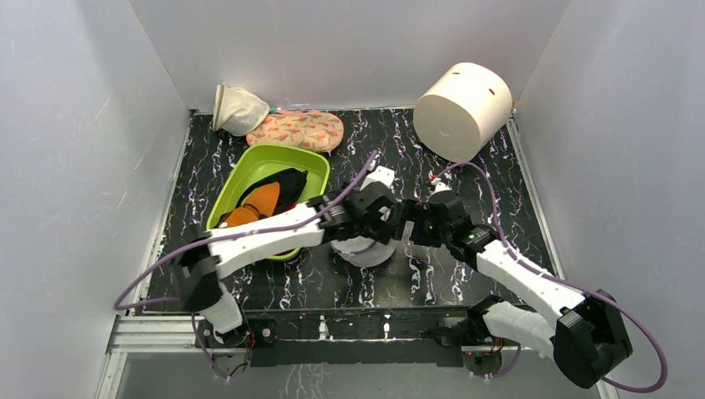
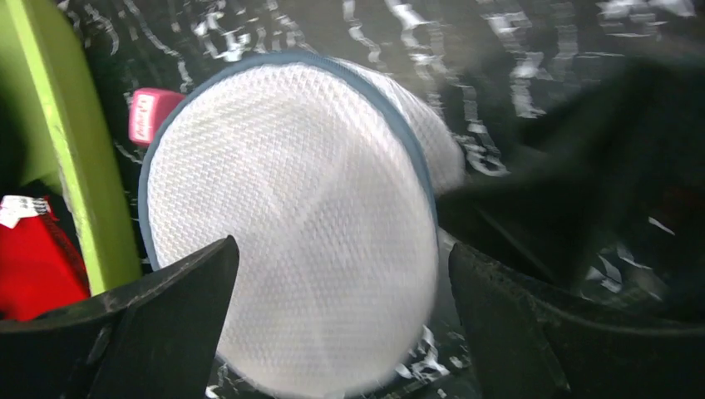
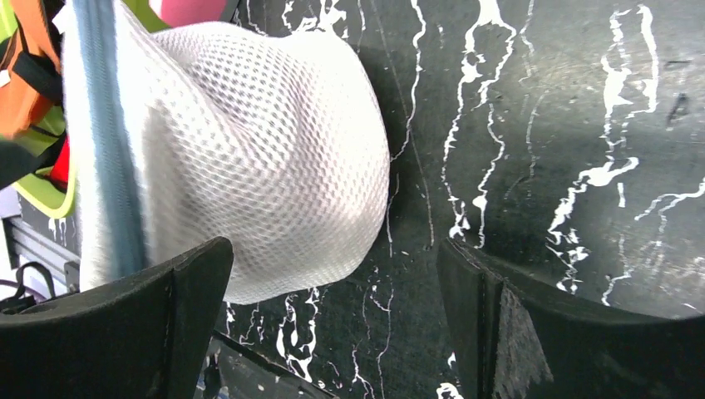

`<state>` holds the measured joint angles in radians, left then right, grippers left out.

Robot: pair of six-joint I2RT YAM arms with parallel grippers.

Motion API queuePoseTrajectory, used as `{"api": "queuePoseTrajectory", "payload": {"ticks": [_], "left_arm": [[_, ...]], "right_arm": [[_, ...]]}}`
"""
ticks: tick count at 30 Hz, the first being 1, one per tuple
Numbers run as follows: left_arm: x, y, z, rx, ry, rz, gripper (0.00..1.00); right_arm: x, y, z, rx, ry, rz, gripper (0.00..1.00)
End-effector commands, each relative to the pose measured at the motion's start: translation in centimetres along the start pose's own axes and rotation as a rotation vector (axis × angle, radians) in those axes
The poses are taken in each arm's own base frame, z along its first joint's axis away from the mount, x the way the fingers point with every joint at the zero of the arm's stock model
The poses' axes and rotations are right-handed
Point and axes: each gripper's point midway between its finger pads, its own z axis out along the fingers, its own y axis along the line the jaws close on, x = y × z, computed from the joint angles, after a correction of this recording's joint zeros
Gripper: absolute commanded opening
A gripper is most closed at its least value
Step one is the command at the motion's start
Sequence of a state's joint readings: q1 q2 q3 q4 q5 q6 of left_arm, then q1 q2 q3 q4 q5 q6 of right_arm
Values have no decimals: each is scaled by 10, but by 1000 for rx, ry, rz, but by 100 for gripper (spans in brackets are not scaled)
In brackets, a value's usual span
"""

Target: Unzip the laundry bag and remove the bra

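- Far left, back corner: a cream mesh pouch [image 1: 237,109] lies against the rear wall, with a flowered mitt [image 1: 299,130] touching it on the right.
- In front of them, a lime-green tub [image 1: 259,166] holds orange and black clothes [image 1: 266,198]. My left arm reaches across the tub's near rim.
- Left gripper [image 2: 341,249]: released, jaws spread wide. Its fingers [image 2: 158,324] frame the flat face of the laundry bag [image 2: 291,224], but the view is blurred and I cannot tell whether they touch the mesh. A pink tag [image 2: 148,115] shows at the bag's edge, beside the tub wall.
- Centre: the laundry bag sits on the black marbled surface [image 1: 291,278], just to the right of the tub. From overhead it is mostly hidden under my two wrists. It appears to rest on its dome, with the flat side facing up and leaning toward my left wrist. A blue-grey zip band [image 3: 108,150] runs round its rim.
- Right gripper [image 3: 332,249]: also released, jaws well apart. One finger overlaps the bag's rim in the wrist view and the other stands over the bare surface. I cannot tell whether either touches the bag.
- Far right, back corner: a big white drum [image 1: 462,110] lies tilted, well apart from the bag.
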<state>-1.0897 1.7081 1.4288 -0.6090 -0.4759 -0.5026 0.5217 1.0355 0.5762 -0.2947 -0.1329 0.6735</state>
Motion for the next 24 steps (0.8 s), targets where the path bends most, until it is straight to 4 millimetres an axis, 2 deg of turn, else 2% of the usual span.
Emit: {"api": "queuePoseTrajectory", "payload": {"ticks": [1,5,7,9,11,12,13,17,19,24], "left_arm": [[-40,-21,-86,333,-236,-21,98],[-29,4,-124,410,-347,100,98],[-14,10,-135,461,-379,219,98],[2,15,-135,491,-418,340,98],[20,11,-137,570,-487,541,98],[29,10,-133,585,-518,679,98],[37,10,-127,587,-524,742,98],[55,23,-83,464,-513,1055,88],[56,22,-69,432,-502,1123,80],[53,7,-46,426,-558,1131,72]], "right_arm": [[-19,-4,-10,26,-89,-21,93],[-25,-2,-15,25,-106,-48,94],[-27,0,-15,24,-97,-64,94],[-30,4,-15,19,-89,-75,94],[-34,7,-16,16,-97,-81,94],[-38,8,-17,19,-111,-84,94],[-41,8,-18,20,-123,-85,94],[-46,11,-22,23,-139,-85,94],[-47,13,-22,15,-140,-87,94],[-42,11,-21,13,-119,-89,94]]}}
